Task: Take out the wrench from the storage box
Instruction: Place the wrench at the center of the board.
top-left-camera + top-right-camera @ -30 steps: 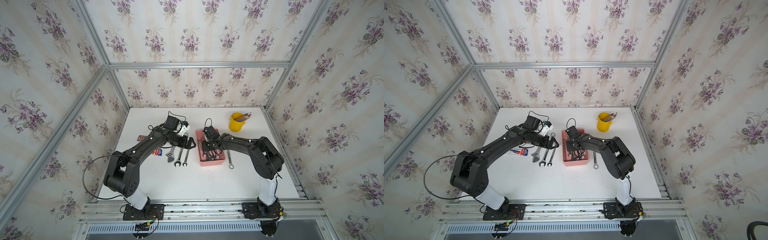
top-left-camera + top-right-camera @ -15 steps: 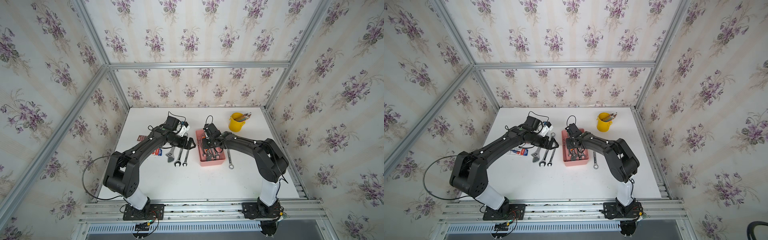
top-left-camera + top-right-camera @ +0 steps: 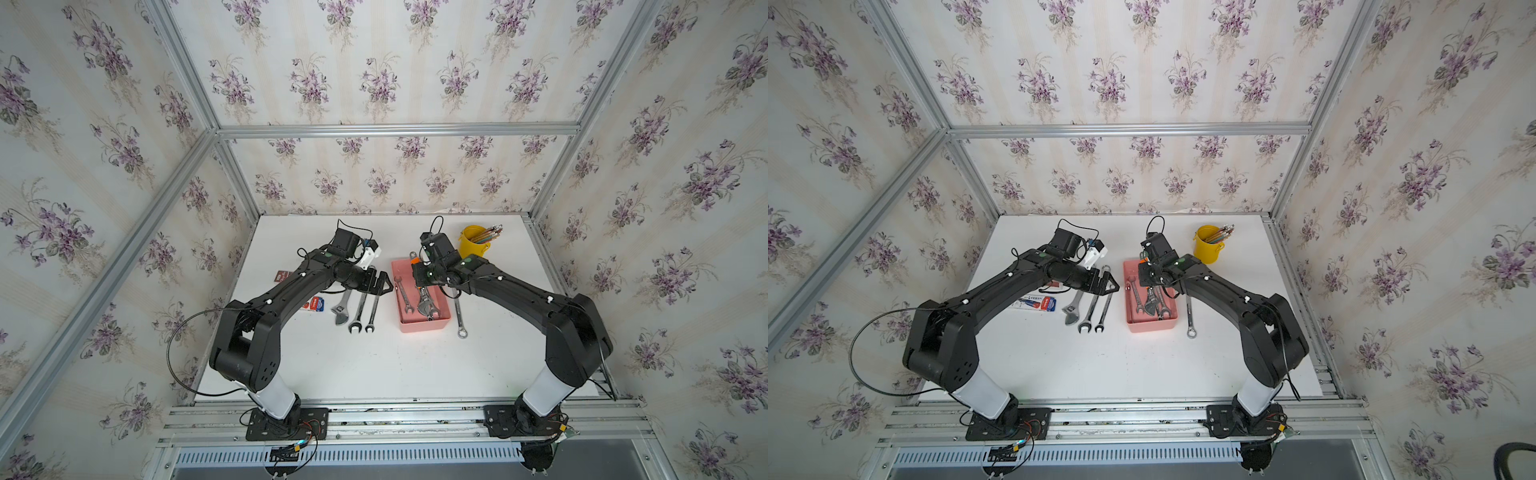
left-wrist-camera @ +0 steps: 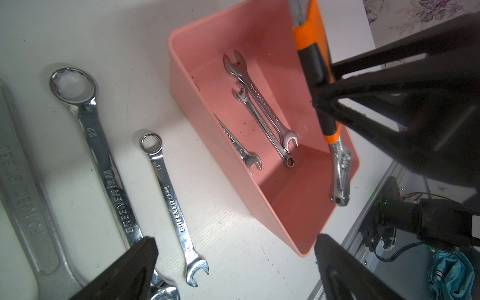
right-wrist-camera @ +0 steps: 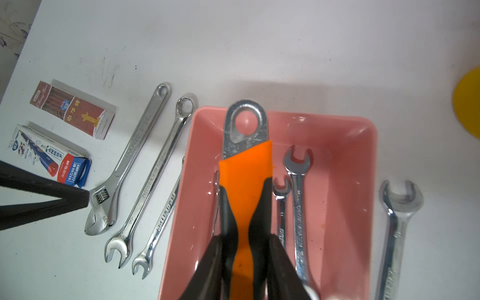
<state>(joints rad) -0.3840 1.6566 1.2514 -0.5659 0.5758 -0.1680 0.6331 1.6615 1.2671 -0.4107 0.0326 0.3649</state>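
Fingers of our right gripper have just pinched shut while our left gripper gapes idle beside the storage box; we now grip the orange-handled wrench, still over the box, ready to lift out.

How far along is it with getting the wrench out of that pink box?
Already out: four wrenches lie on the table either side of the storage box. In hand: the right pincer is shut on the orange-handled wrench, not yet clear of the box. Left: carry it out and set it down; three small wrenches lie inside too. The left pincer hangs open.
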